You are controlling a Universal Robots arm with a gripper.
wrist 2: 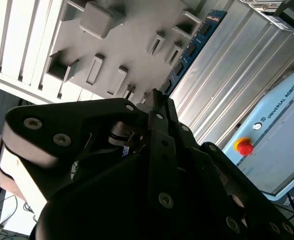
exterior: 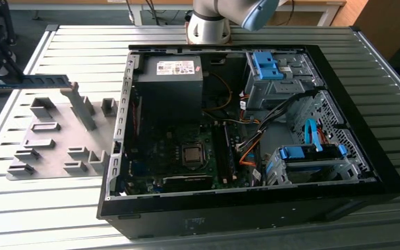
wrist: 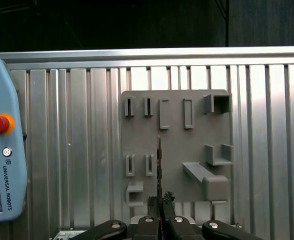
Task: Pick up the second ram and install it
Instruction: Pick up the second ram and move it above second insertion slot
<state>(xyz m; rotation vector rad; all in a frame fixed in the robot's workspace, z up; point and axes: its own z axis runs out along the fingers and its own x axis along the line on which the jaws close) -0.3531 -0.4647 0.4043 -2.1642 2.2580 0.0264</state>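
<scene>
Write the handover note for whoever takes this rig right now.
Gripper: shut on the second ram.
Ram: held level in the air over the grey fixture plate, to the exterior view's left of the open computer case.
Done: ram picked up, clear of the plate.
Left: the install; the ram is not yet in the motherboard inside the case.
</scene>
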